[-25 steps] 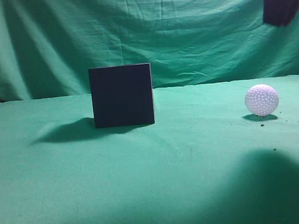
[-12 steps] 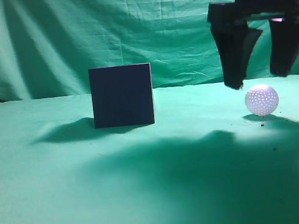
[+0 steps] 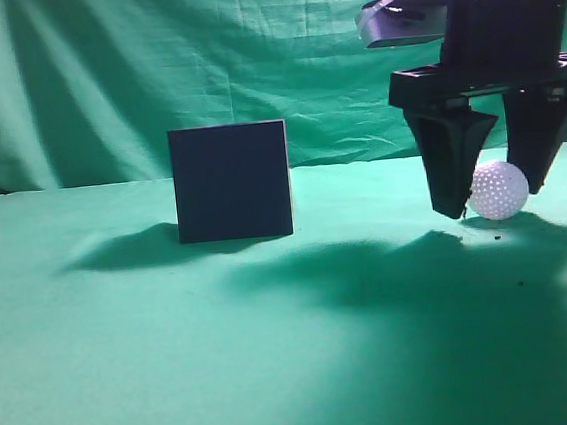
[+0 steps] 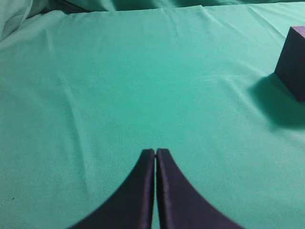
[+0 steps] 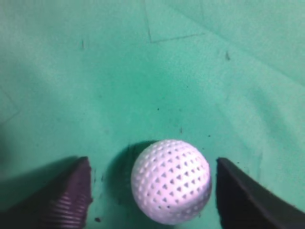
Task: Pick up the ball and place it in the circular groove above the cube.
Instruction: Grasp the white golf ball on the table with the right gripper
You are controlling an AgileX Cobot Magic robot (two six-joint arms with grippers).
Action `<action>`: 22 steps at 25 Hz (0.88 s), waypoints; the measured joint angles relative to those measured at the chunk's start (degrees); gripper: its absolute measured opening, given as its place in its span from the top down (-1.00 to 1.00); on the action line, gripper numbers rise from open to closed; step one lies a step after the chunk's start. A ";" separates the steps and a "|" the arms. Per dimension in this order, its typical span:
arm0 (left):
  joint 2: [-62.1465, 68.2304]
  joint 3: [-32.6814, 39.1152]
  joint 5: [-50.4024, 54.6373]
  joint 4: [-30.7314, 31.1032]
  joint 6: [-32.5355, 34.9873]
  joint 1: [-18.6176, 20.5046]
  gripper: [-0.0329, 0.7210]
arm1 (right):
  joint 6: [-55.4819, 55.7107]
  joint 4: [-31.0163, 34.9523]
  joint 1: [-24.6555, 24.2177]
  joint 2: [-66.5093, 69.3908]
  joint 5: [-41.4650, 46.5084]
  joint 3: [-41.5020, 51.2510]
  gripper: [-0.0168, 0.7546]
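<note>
1. The right gripper's (image 3: 493,197) two dark, tapered fingers (image 3: 452,166) are spread wide, one on each side of the white perforated plastic ball (image 3: 499,190). In the right wrist view the gripper (image 5: 152,191) shows a clear gap between each finger (image 5: 66,195) and the ball (image 5: 171,181), so neither pad touches it.
2. The finger tips hang low beside the ball, close to the green cloth-covered tabletop (image 3: 277,354); whether they touch the cloth cannot be told.
3. The ball rests on the tabletop at the right side of the exterior view, with its shadow just beneath it.
4. Above the fingers sits the black gripper body with a pale grey wrist camera housing (image 3: 403,18) on its left side.
5. The left gripper's (image 4: 156,157) dark curved fingers (image 4: 138,191) are pressed together with only a hairline seam between them, holding nothing. They hover over bare green cloth (image 4: 119,86).
6. The dark navy square-sided cube (image 3: 231,181) stands upright on the tabletop left of centre in the exterior view, well apart from the ball. Its top face and groove are not visible from this low angle.
7. In the left wrist view a corner of the cube (image 4: 293,62) shows at the right edge, with its shadow falling toward the camera.
8. A wrinkled green fabric backdrop (image 3: 149,65) hangs behind the tabletop.
</note>
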 joint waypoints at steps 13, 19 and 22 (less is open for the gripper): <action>0.00 0.00 0.00 0.00 0.00 0.00 0.91 | 3.10 -0.89 0.10 0.00 8.46 -8.28 0.13; 0.00 0.00 0.00 0.00 0.00 0.00 0.91 | 0.17 7.12 1.90 0.02 16.46 -25.88 0.13; 0.00 0.00 0.00 0.00 0.00 0.00 0.91 | -2.32 8.44 6.53 0.39 16.62 -30.72 0.13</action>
